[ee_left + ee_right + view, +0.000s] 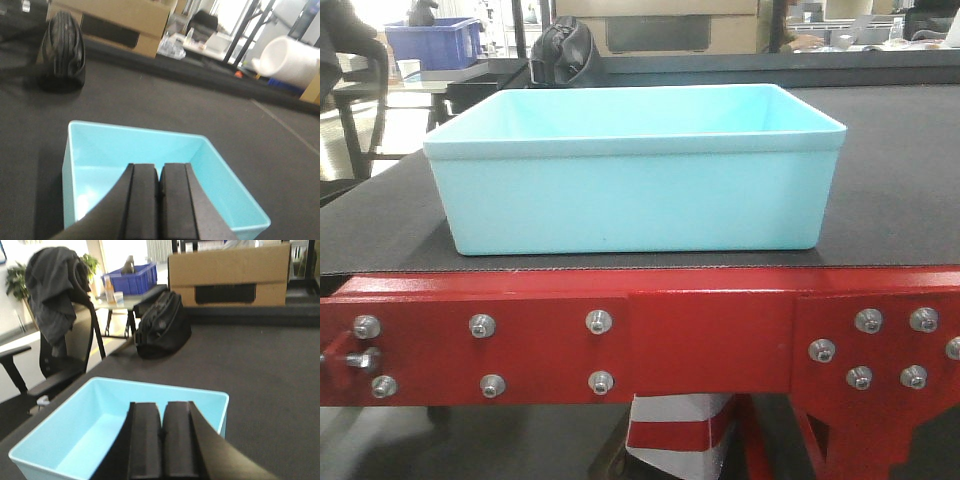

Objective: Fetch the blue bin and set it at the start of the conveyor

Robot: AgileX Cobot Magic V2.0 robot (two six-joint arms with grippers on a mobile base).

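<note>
The pale aqua blue bin (630, 170) stands upright and empty on the black belt (890, 200) of the conveyor start, just behind the glossy red bolted frame plate (710, 340). In the left wrist view my left gripper (160, 167) is shut, its pads pressed together with nothing between them, over the bin (100, 165). My right gripper (161, 407) is likewise shut and empty over the bin (90, 425). Neither gripper touches the bin. Neither gripper shows in the front view.
A black bag (162, 325) sits on the belt behind the bin. Cardboard boxes (230, 270) stand farther back. An office chair with a dark jacket (55, 300) stands off the belt's left side, near a table with a dark blue crate (430, 40). A red-and-white striped object (680, 435) is below the frame.
</note>
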